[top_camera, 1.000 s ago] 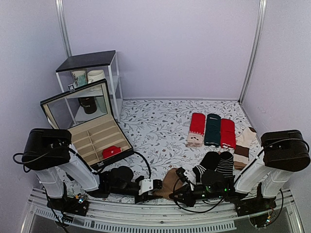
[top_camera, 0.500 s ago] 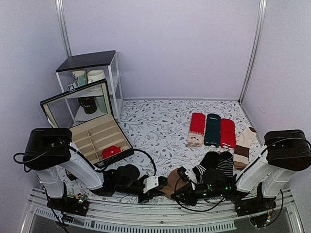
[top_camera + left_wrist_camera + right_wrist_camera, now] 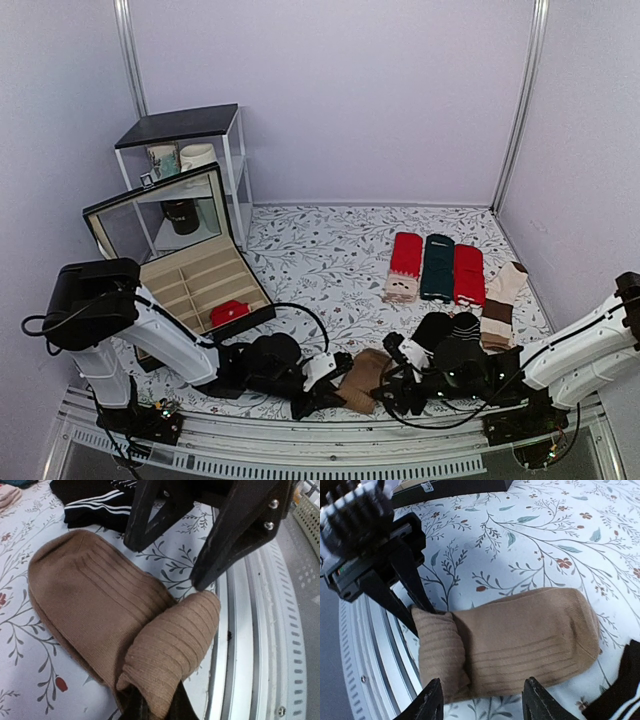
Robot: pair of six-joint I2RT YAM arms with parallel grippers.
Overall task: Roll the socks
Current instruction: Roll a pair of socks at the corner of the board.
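Socks (image 3: 520, 640) folded, left tool (image 3: 154, 709) pinching end

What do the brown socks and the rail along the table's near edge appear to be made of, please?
The brown socks: soft ribbed knit, matte, judging by the fine parallel ribs. The rail: probably metal, with a pale brushed sheen and a screw.

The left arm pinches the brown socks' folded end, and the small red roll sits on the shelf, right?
No: the top view shows the red roll lying inside the open box, not on the shelf. The left gripper does pinch the brown socks' folded end.
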